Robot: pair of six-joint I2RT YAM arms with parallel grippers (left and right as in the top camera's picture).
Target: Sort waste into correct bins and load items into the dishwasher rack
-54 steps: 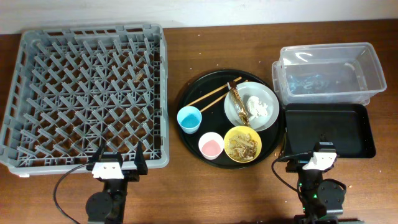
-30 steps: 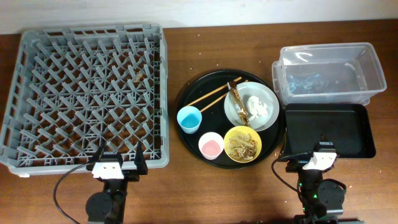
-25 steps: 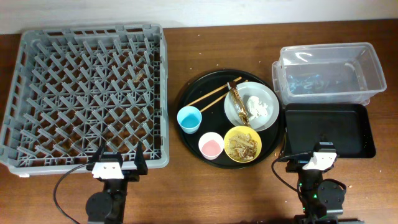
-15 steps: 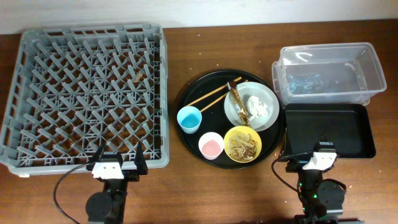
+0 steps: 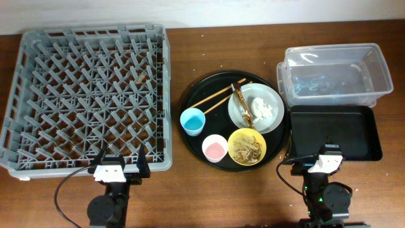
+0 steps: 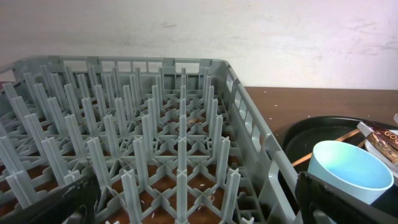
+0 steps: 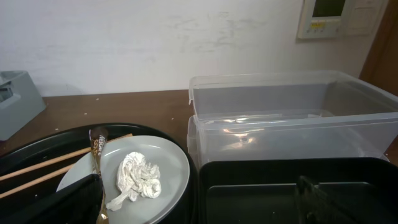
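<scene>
The grey dishwasher rack (image 5: 95,30) fills the left side. A round black tray (image 5: 196,101) holds the pale plate (image 5: 271,96) with a white tissue (image 5: 264,109) and gold-brown wrapper (image 5: 242,104), wooden chopsticks (image 5: 215,96), a blue cup (image 5: 192,121), a pink cup (image 5: 214,148) and a yellow bowl (image 5: 247,146) of brownish scraps. The clear tub (image 5: 329,49) and shallow black tray (image 5: 342,130) are at the right. My left gripper (image 5: 118,170) is open at the rack's near edge (image 6: 199,205). My right gripper (image 5: 323,159) is open over the black tray's near edge (image 7: 199,208).
In the left wrist view the rack pegs (image 6: 155,143) stand straight ahead and the blue cup (image 6: 348,171) is at the right. In the right wrist view the tissue (image 7: 138,177) lies left and the clear tub (image 7: 286,118) beyond the black tray (image 7: 292,186).
</scene>
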